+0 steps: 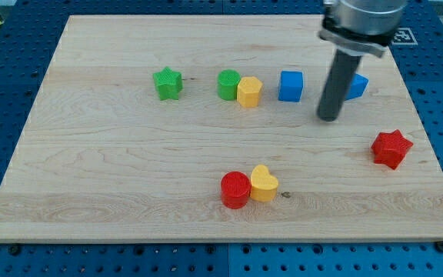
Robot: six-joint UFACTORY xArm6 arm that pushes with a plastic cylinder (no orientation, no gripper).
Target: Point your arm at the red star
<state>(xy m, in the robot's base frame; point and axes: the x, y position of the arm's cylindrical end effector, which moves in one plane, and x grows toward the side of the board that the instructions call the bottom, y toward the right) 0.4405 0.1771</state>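
The red star (391, 148) lies near the board's right edge, at mid height. My tip (328, 118) rests on the board up and to the left of the star, well apart from it. The tip stands just right of the blue cube (290, 85). A second blue block (357, 85) is partly hidden behind the rod, its shape unclear.
A green star (168, 83) lies at upper left. A green cylinder (228, 84) touches a yellow block (249, 91). A red cylinder (235, 189) touches a yellow heart (264, 183) at lower centre. The wooden board (91, 192) sits on a blue perforated table.
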